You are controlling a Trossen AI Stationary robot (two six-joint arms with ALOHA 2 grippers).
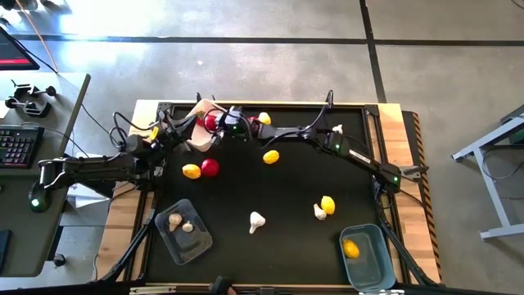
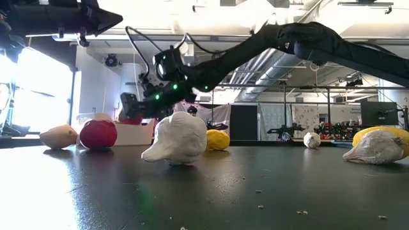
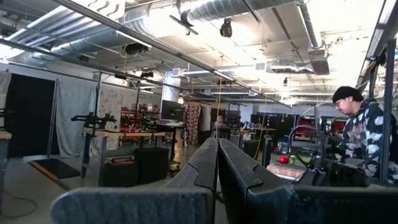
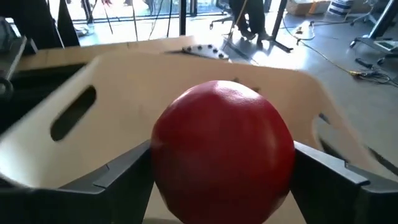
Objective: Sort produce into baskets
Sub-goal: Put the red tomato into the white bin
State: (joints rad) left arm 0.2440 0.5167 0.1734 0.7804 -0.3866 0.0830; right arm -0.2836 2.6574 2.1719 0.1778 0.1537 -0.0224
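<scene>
Right gripper [image 4: 217, 186] sits over the white tub [image 4: 74, 81], fingers spread wide around a tomato [image 4: 222, 149], which looks about released. I'd lift straight up so nothing nudges it out. Left gripper [image 3: 214, 180] idles closed, empty.

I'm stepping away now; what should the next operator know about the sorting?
Right gripper: over the white basket, a red tomato between its fingers, which stand wide.
Left gripper: shut, holding nothing, parked at the table's left edge.
Done: two garlic bulbs in the clear basket, one lemon in the blue basket.
Left: loose tomato, four lemons, three garlic bulbs on the mat.
</scene>
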